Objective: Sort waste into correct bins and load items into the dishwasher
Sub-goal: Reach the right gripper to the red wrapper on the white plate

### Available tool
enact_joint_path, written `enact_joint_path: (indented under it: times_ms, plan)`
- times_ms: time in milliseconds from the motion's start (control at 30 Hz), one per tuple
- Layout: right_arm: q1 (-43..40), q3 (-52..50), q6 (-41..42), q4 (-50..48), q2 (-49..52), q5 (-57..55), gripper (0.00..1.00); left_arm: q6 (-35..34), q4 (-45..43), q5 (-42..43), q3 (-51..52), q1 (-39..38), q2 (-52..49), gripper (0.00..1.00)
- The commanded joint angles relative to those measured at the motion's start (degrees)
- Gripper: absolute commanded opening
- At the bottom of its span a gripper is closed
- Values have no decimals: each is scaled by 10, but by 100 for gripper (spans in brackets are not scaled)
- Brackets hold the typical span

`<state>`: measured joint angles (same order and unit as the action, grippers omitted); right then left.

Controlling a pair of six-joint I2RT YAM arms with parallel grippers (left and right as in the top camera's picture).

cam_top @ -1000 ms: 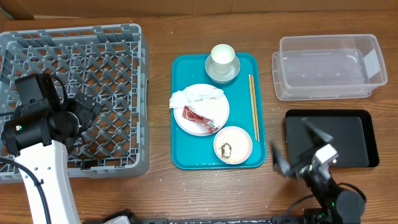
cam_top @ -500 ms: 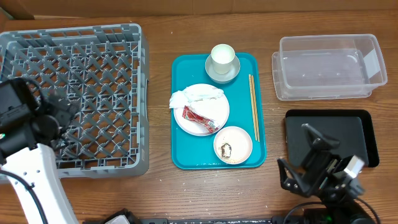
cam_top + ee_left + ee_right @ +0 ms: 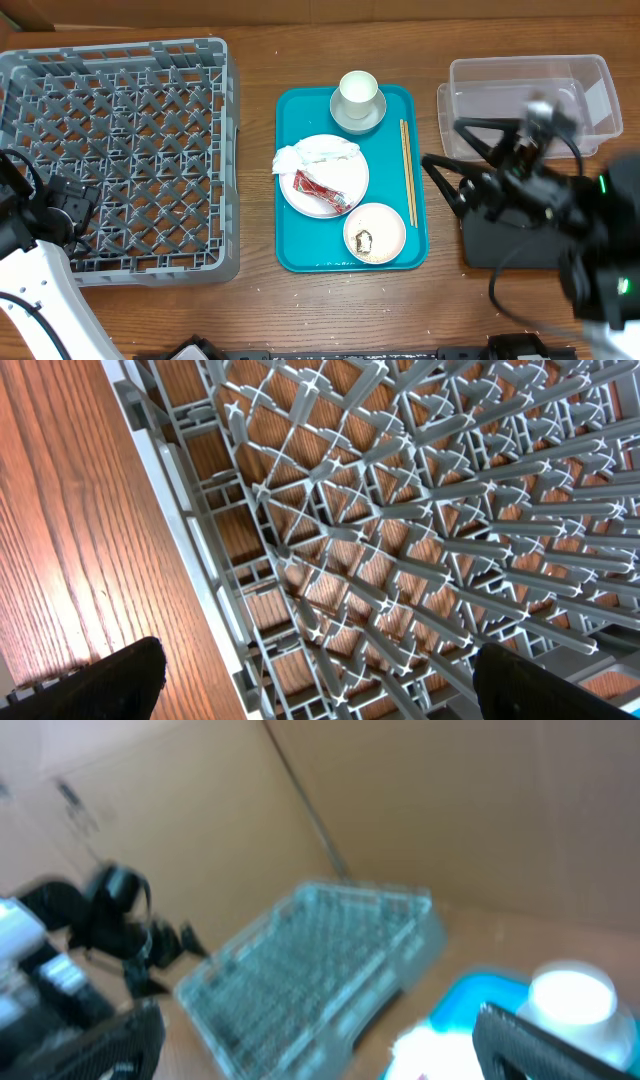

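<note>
The left pincer point(image 3: 318, 660) gapes wide, empty, over the grey crate point(image 3: 150, 60); the right pincer point(image 3: 441, 142), equally wide, hovers between teal tray point(image 3: 295, 255) and clear tub point(image 3: 530, 62). A napkin point(image 3: 315, 153) and red wrapper point(image 3: 320, 190) lie on the white plate point(image 3: 345, 178).

Even bright light; right wrist view motion-blurred.

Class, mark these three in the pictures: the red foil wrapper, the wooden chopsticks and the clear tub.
red foil wrapper point(image 3: 320, 191), overhead view, middle of the foil.
chopsticks point(image 3: 407, 172), overhead view, midway along the pair.
clear tub point(image 3: 490, 112), overhead view, bare floor inside it.
</note>
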<state>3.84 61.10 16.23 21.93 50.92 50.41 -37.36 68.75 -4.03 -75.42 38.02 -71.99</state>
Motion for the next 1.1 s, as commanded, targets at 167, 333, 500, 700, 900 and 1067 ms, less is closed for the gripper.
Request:
enact_joint_path:
  times_ms: [167,333,500,700,900,1067]
  plan:
    - [118,159,-153,252,189,7,100,-4,0,5,-13,2,7,100]
    - [153,158,-87,293,269,17,100,-4,0,5,-13,2,7,100]
    - [166,158,-66,249,362,-50,100,-4,0,5,-13,2,7,100]
    - [235,158,-35,262,426,-337,92,-4,0,5,-13,2,7,100]
    - [324,158,-35,218,482,-412,82,-4,0,5,-13,2,7,100]
    - [365,158,-22,197,529,-518,74,-4,0,5,-13,2,7,100]
